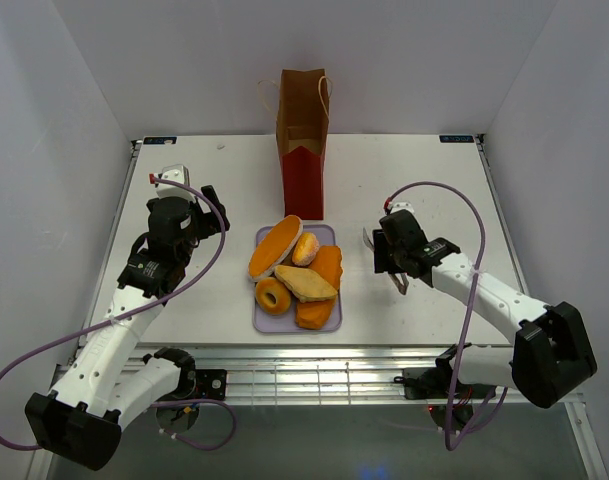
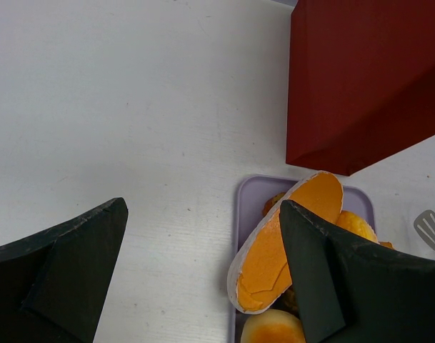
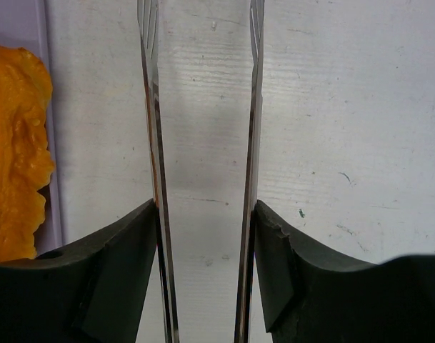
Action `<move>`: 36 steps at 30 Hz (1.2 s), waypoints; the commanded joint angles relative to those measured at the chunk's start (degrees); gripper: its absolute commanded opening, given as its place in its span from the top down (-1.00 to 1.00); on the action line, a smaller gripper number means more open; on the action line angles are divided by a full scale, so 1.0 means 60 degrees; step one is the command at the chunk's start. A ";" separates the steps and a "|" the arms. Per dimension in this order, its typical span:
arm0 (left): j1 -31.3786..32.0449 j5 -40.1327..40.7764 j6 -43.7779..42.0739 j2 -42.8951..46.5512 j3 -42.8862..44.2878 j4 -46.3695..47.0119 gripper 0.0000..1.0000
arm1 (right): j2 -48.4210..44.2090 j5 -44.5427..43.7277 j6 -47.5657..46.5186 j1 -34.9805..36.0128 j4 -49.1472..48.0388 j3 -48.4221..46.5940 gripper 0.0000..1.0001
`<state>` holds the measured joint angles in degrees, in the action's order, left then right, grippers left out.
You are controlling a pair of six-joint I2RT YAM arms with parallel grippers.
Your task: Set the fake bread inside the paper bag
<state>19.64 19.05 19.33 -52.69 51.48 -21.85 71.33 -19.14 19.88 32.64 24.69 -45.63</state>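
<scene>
Several pieces of fake bread lie on a lavender tray (image 1: 260,322): a long oval loaf (image 1: 274,247), a bun (image 1: 306,248), a ring donut (image 1: 274,296) and a tan wedge (image 1: 304,283). The paper bag (image 1: 302,140) stands upright just behind the tray, brown above and red below. My right gripper (image 1: 389,252) is right of the tray, shut on metal tongs (image 3: 151,107) whose two arms stand apart over bare table with nothing between them. An orange piece (image 3: 13,157) lies to their left. My left gripper (image 1: 210,216) hangs open left of the tray, and the loaf (image 2: 274,250) shows beside its right finger.
White walls close in the table on the left, back and right. The bag's red base (image 2: 360,78) stands close behind the tray's far edge (image 2: 249,193). The tongs' tip (image 2: 431,229) shows at the right edge of the left wrist view.
</scene>
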 commanded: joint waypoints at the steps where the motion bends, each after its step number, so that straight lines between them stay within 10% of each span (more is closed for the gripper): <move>1: 0.0037 0.0092 -0.0087 0.0109 0.0106 0.0140 -0.96 | -0.0404 0.0258 -0.0251 -0.0006 0.0381 -0.0714 -0.18; 36: 0.0037 0.0312 -0.0175 -0.0037 0.0062 0.0155 -0.90 | -0.2367 0.3920 -0.0838 0.1048 0.1351 -0.1903 -0.26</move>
<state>19.64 20.58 18.50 -52.90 51.48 -21.82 58.43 0.75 12.80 38.17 36.07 -55.09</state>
